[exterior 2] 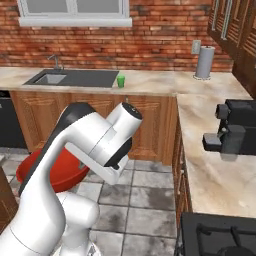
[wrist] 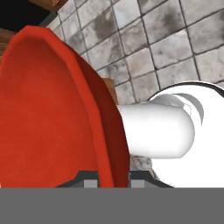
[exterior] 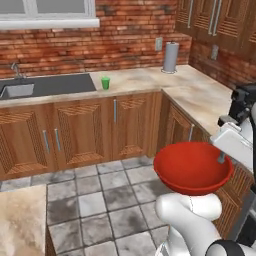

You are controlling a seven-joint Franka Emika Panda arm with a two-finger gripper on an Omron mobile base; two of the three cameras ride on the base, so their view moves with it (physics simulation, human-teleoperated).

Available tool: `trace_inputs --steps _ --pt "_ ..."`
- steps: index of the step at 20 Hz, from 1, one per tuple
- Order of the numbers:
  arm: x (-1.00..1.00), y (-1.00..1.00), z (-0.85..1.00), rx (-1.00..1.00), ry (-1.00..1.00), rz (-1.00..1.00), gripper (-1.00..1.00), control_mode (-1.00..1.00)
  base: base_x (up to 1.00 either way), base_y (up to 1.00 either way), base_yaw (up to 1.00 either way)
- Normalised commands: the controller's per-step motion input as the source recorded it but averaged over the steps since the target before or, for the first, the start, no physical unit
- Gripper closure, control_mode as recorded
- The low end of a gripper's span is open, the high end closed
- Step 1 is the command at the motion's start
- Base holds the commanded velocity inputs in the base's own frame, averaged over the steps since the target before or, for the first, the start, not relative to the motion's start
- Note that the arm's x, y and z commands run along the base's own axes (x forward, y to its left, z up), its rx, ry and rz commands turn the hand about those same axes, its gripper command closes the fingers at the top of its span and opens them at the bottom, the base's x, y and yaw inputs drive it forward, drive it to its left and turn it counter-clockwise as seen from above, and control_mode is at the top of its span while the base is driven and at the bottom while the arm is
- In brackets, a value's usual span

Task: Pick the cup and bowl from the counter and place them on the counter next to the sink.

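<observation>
Tiled floor, bowl (exterior: 192, 167) held upright, mouth up

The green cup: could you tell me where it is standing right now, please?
In both base views the cup stands upright on the counter, just right of the sink, well left of the paper towel roll.

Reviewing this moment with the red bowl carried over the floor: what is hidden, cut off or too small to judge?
- Bowl in the right base view: mostly behind the white arm.
- Cup by the sink: too small to see its contents.
- Sink in the left base view: cut off by the left edge.
</observation>
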Motion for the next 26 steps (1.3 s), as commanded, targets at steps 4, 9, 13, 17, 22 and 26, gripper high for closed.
trace_inputs --steps 4,9,13,17,22,26 --pt "0.00 0.00 0.00 0.00 0.00 0.00 1.00 1.00 1.00 0.58 0.00" --pt "0.00 0.00 0.00 0.00 0.00 0.00 1.00 1.00 1.00 0.58 0.00" --pt "0.00 0.00 0.00 0.00 0.00 0.00 1.00 1.00 1.00 0.60 0.00" --pt "0.00 0.00 0.00 0.00 0.00 0.00 1.00 1.00 1.00 0.59 0.00" --pt "0.00 0.00 0.00 0.00 0.00 0.00 1.00 1.00 1.00 0.56 0.01" --pt "0.00 0.00 0.00 0.00 0.00 0.00 1.00 1.00 1.00 0.59 0.00"
